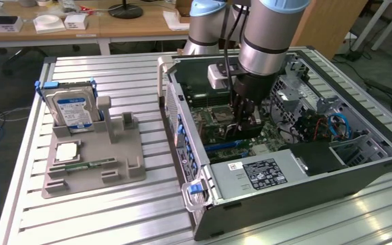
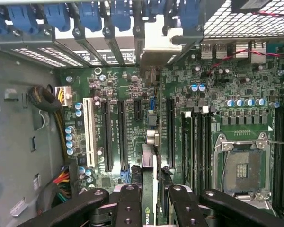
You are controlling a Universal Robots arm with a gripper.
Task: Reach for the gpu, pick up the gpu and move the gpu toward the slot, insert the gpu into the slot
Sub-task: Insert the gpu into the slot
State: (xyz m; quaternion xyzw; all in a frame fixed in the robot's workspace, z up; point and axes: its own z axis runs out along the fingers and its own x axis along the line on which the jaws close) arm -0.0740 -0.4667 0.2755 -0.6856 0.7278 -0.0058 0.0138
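While my gripper (image 2: 149, 203) clamps the gpu (image 2: 148, 165) edge-on just above the motherboard (image 2: 213, 85), bracket at the case's (image 1: 359, 178) rear wall, I judge insertion is in hand. Seating calls for its edge square over the slot, hidden beneath it, and a straight push.

Exterior view: bright, even overhead room light. Pale glare streaks on ribbed aluminium surface (image 1: 376, 217). Open dark computer case (image 1: 305, 189) shaded inside beneath arm.
Wrist view: green motherboard (image 2: 132, 94) evenly lit. Thin dark gpu (image 2: 149, 198) with bracket end washed white. Black jaws in shadow.
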